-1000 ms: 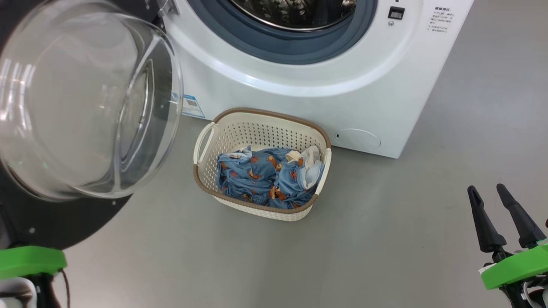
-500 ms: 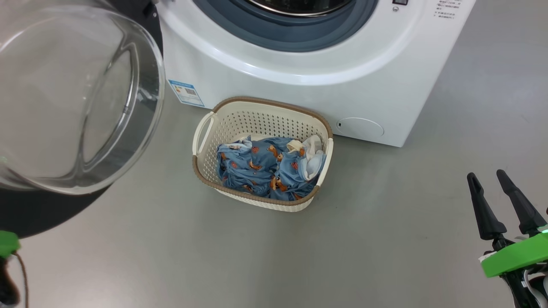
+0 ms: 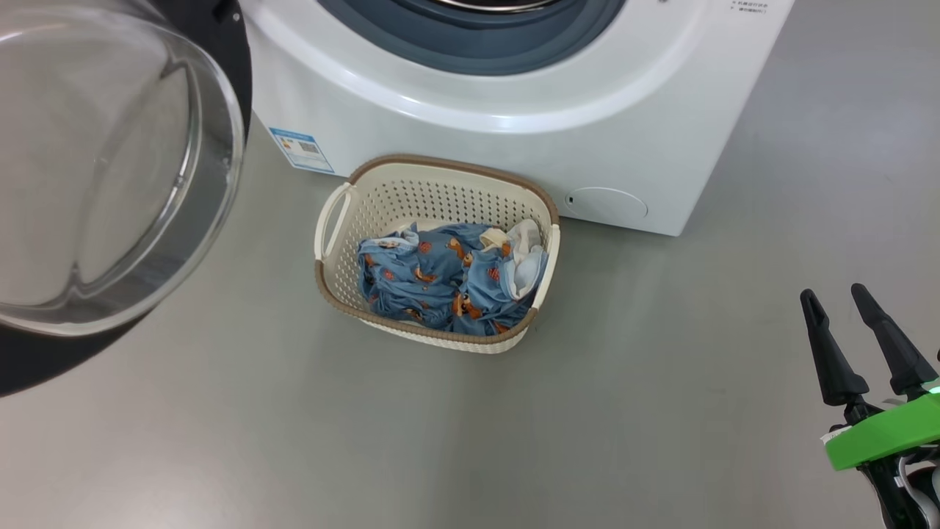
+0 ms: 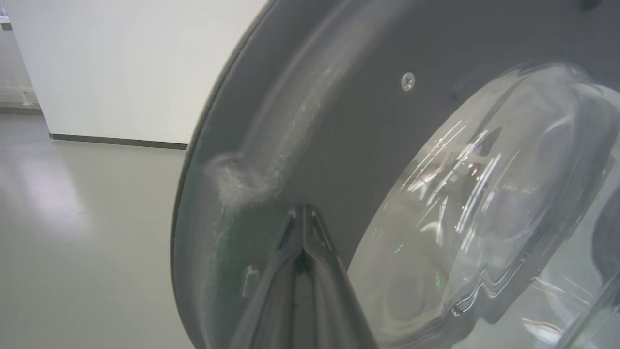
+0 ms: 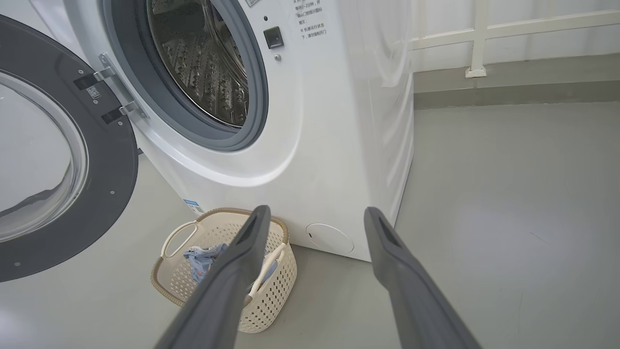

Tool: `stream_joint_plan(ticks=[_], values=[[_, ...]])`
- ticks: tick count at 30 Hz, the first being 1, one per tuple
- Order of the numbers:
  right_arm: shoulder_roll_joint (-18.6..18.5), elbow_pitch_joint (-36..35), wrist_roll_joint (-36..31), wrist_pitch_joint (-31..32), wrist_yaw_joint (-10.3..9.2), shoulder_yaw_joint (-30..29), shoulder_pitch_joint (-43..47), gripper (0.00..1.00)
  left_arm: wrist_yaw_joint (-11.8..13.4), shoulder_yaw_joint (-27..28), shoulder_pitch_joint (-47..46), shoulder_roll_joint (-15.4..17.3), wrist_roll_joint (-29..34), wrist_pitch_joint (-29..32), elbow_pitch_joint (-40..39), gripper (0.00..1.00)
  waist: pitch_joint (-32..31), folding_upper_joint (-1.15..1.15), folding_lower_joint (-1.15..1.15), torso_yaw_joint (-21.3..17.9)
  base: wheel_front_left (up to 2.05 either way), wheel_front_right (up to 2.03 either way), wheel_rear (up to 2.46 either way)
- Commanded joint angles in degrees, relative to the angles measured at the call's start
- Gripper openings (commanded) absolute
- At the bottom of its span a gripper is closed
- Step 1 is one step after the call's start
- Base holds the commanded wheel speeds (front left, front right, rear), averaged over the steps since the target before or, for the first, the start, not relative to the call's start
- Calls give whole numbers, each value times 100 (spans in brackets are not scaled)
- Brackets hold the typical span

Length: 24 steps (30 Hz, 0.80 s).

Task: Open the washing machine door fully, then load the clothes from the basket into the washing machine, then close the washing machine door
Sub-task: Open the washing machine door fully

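Note:
The washing machine door (image 3: 110, 184) stands swung open at the left, its glass bowl bulging out of the black rim. My left gripper (image 4: 302, 213) is shut with nothing in it, its tips close against the door's (image 4: 368, 145) dark inner rim. The white washing machine (image 3: 514, 139) shows its grey seal (image 3: 477, 51) and steel drum (image 5: 203, 58). In front of it on the floor stands the cream basket (image 3: 440, 191), with the blue bear-print clothes (image 3: 440, 283) inside. My right gripper (image 3: 833, 294) hangs open at the lower right, well clear of the basket (image 5: 184, 286).
Grey floor (image 3: 661, 411) spreads between the basket and my right gripper. A white wall with a dark skirting (image 4: 116, 140) lies beyond the door. A low ledge with a white rail (image 5: 484, 43) runs behind the machine's right side.
The camera has shifted, sliding the machine up and left. The door has swung wider away from the machine. My left wrist's green part has gone out at the lower left.

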Motion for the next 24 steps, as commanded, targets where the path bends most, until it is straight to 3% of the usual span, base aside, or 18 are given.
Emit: stream_joint_plan(ticks=[1,12,24], values=[[-130,-158,-8,-69,9,106,-83,100,3,241,-172,473,112,-32,-40,0,72,0,0,-40,0,0,0],[-186,-204,4,-69,9,149,-246,100,49,417,-635,971,497,-32,565,0,386,0,0,-156,0,0,0],[-178,-208,1,-69,9,196,-395,100,222,584,-915,1133,591,-32,916,0,549,0,0,-232,0,0,0]])
